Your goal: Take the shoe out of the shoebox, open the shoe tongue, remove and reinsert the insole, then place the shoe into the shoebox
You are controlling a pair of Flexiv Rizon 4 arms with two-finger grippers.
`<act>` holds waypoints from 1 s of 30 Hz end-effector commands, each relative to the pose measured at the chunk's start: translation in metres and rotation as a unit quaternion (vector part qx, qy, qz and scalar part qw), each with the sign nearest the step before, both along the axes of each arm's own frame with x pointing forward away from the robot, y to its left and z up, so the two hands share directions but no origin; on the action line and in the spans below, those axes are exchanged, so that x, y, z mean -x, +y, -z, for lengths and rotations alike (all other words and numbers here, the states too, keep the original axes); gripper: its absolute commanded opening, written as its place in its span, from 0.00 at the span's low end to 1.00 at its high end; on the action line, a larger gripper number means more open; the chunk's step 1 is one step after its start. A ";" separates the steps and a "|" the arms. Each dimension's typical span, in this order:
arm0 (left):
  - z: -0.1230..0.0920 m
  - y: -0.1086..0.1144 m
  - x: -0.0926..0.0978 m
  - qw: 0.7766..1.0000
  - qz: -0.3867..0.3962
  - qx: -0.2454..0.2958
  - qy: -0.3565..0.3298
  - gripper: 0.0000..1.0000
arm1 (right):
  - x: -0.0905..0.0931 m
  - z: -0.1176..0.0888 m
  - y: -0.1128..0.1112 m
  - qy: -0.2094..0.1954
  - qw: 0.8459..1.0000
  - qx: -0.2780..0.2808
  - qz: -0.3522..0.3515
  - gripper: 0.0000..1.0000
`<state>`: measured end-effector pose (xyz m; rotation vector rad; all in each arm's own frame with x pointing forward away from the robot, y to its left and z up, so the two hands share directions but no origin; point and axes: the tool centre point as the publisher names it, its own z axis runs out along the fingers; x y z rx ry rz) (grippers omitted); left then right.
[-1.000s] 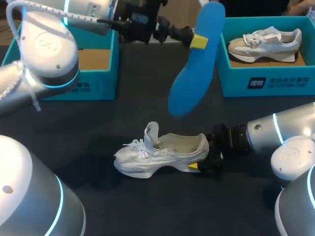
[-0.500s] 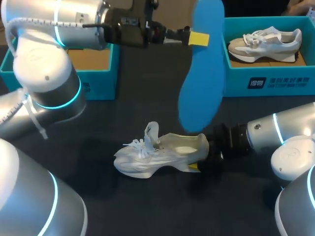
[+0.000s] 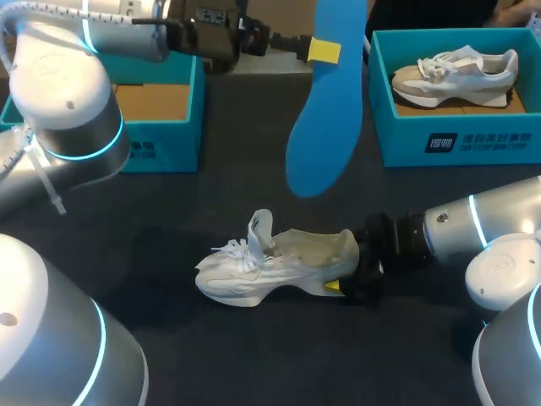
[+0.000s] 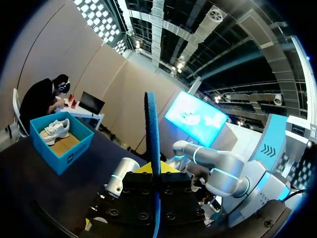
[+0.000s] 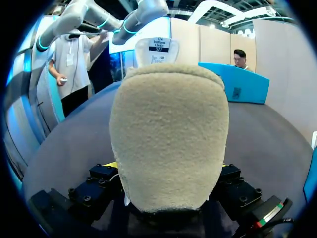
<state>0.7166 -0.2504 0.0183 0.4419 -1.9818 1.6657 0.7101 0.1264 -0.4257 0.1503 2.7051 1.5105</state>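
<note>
left gripper (image 3: 324,51): clenched on the blue insole (image 3: 325,135), which hung down from my jaws, clear of the table (image 3: 169,220) | right gripper (image 3: 336,286): clamped on the heel of the white sneaker (image 3: 262,271), which stood on the table ahead of my jaws, tongue raised

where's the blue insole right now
In the head view the blue insole hangs in mid-air, clamped partway along its length in the left arm's jaws, between the two teal shoeboxes and above the white shoe on the table.
</note>
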 end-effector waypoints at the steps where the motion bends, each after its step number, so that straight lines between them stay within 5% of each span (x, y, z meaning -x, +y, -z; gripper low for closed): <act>1: 0.001 -0.001 0.000 1.000 0.000 0.001 0.000 0.00 | 0.000 0.005 0.005 0.001 1.000 0.004 0.001 0.00; 11: -0.002 0.001 0.008 1.000 -0.001 0.012 0.026 0.00 | 0.000 0.005 0.005 0.001 1.000 0.004 0.001 0.00; 30: -0.069 0.023 0.058 0.985 0.026 0.023 0.169 0.00 | 0.000 0.005 0.005 0.001 1.000 0.004 0.001 0.00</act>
